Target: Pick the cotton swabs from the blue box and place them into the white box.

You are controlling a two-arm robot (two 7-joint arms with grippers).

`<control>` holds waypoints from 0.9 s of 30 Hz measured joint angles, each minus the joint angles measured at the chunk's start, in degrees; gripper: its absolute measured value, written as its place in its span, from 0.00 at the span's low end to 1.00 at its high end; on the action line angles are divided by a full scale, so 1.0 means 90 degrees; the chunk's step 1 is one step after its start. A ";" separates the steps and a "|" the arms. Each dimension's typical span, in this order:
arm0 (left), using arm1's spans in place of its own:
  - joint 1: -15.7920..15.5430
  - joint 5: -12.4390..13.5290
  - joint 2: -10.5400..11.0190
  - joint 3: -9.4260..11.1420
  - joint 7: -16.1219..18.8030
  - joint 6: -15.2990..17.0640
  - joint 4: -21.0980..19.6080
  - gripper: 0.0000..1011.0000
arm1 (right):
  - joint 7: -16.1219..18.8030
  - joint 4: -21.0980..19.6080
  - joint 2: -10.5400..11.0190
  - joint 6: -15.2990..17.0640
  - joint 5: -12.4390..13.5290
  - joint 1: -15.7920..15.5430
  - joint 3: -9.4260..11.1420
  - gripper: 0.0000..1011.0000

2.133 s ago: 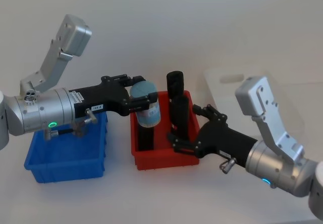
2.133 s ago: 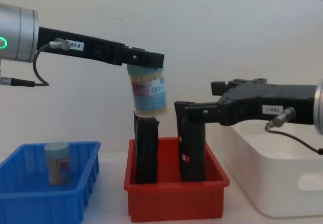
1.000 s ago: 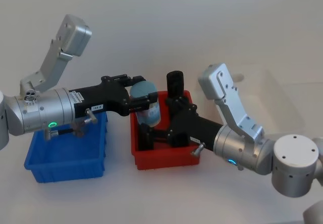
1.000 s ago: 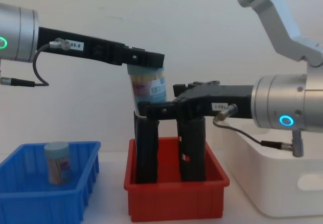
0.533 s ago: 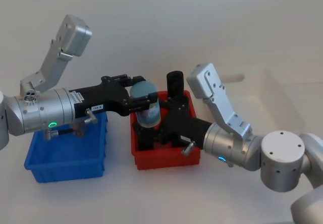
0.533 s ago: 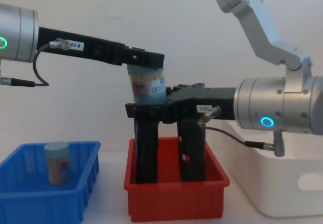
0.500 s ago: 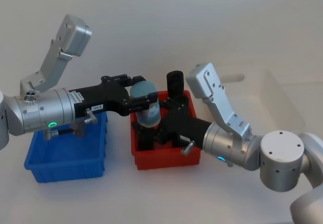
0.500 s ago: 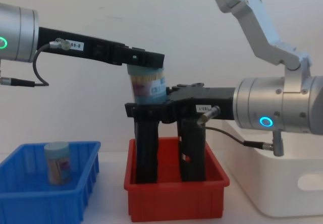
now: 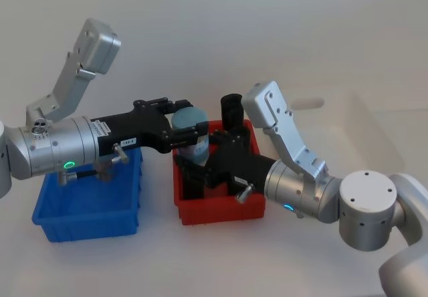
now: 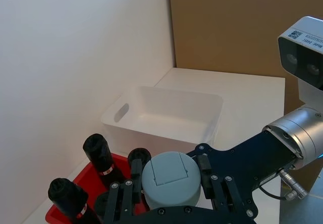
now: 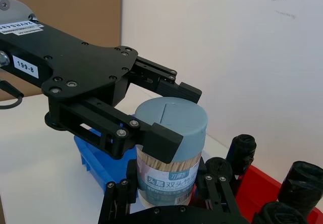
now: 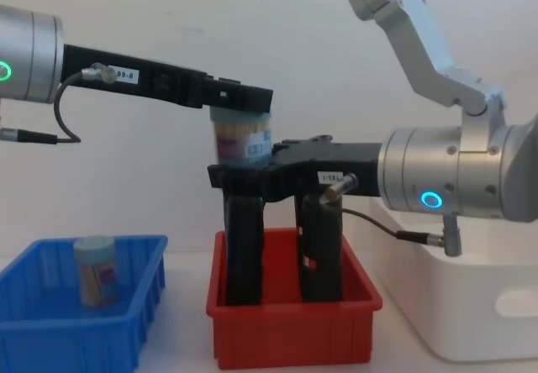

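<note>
table [image 9: 200,260] white | on it: blue box [image 12: 76,344], red bin [image 12: 294,338], white box [image 12: 496,323]

In the chest view the right gripper [image 12: 242,174] crosses in front of the held jar [image 12: 244,144], hiding its lower part and the tops of black containers [image 12: 243,255] in the red bin [image 12: 290,339], and whether it presses on the jar cannot be told; the left gripper [image 12: 245,102] covers the top of the lid. The right arm [image 12: 454,184] hides the left part of the white box [image 12: 471,314] rim, the right edge cuts that box off, and the blue box [image 12: 50,339] runs off the left and bottom edges. In the head view the left arm [image 9: 60,150] covers the far part of the blue box, and the print on the second jar [image 12: 95,270] is too small to read
</note>
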 joint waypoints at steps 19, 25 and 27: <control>0.0000 0.0000 0.0000 0.0003 -0.0004 0.0002 0.0000 0.99 | -0.0281 -0.0146 0.0083 0.0040 0.0052 -0.0071 -0.0006 0.64; 0.0000 0.0000 0.0000 0.0003 -0.0007 0.0002 0.0000 0.99 | -0.0542 -0.0339 0.0200 0.0083 0.0157 -0.0211 0.0061 0.64; 0.0000 0.0000 0.0000 0.0003 -0.0007 0.0002 0.0000 0.99 | -0.0658 -0.0442 0.0270 0.0094 0.0220 -0.0288 0.0107 0.64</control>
